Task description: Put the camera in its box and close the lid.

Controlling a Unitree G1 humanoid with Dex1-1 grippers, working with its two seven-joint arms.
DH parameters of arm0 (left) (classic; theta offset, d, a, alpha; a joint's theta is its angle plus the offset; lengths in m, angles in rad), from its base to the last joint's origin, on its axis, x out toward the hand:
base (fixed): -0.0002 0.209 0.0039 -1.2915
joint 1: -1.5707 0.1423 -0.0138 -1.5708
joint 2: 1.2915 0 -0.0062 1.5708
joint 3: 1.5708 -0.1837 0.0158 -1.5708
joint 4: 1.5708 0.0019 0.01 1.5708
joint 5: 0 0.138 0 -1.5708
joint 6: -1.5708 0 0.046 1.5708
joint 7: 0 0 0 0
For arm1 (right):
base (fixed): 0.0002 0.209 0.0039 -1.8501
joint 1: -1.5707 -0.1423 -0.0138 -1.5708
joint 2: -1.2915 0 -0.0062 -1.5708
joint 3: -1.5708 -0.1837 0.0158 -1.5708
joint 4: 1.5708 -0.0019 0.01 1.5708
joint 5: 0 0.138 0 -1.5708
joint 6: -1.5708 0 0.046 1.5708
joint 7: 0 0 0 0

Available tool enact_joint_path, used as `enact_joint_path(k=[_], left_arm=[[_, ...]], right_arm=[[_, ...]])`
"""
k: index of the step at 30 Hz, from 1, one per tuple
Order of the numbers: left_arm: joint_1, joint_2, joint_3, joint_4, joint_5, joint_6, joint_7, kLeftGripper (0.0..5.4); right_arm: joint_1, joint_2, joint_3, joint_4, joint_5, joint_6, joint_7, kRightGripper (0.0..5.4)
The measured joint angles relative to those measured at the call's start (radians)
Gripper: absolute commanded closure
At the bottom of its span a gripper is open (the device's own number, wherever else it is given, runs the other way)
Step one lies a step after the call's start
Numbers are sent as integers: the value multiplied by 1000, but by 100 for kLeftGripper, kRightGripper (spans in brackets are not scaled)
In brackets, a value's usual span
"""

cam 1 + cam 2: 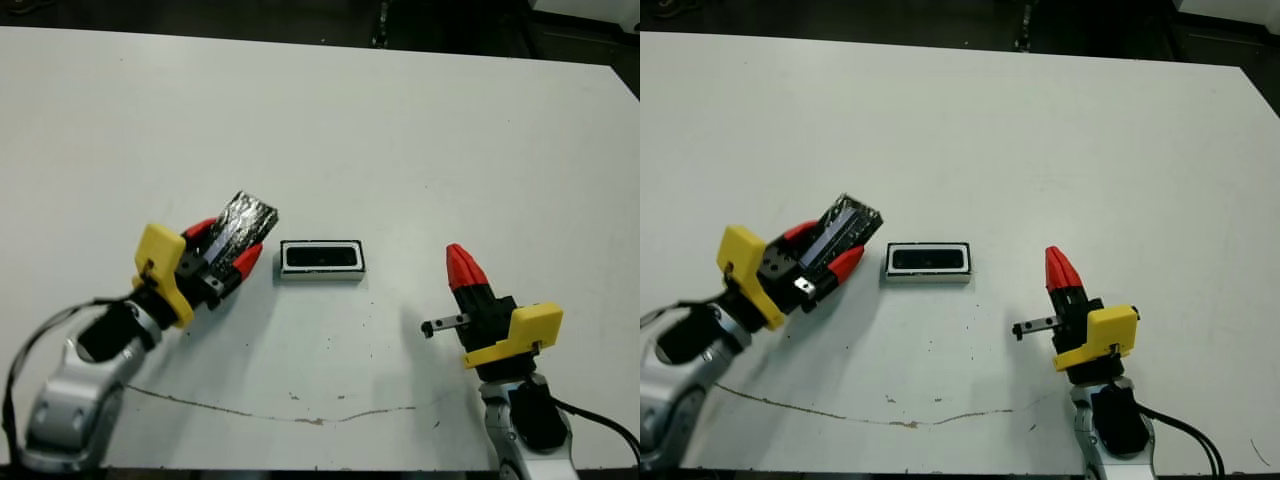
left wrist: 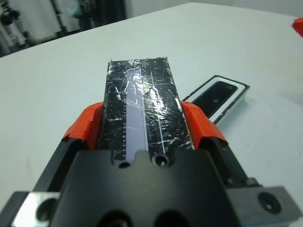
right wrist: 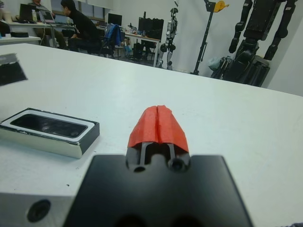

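Observation:
The box (image 1: 321,260) lies near the table's middle with the glossy black camera (image 1: 321,257) lying inside its white walls. My left gripper (image 1: 227,250) is shut on the lid (image 1: 241,226), a speckled black panel with a pale stripe (image 2: 135,111), held tilted just left of the box and apart from it. The red fingers (image 2: 85,124) press both long edges of the lid. My right gripper (image 1: 462,268) is shut and holds nothing, resting to the right of the box with its tips (image 3: 158,124) touching each other.
A thin brownish crack line (image 1: 300,415) runs across the white table (image 1: 400,150) near its front edge. Beyond the table's far edge, people sit at desks (image 3: 80,23) and robot frames stand (image 3: 255,38).

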Motion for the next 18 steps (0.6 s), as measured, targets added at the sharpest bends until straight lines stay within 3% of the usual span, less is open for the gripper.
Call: enact_joint_path(k=[8, 14, 18], left_arm=[[-208, 120, -75, 264, 35, -101, -228, 212], [-324, 123, -141, 465, 47, -151, -386, 212], [-375, 119, -177, 532, 56, -171, -447, 212]], right_arm=[[2, -1, 2, -1, -1, 0, -5, 540], [1, -2, 2, -2, -1, 1, -6, 540], [1, -3, 3, -3, -1, 1, -6, 540]])
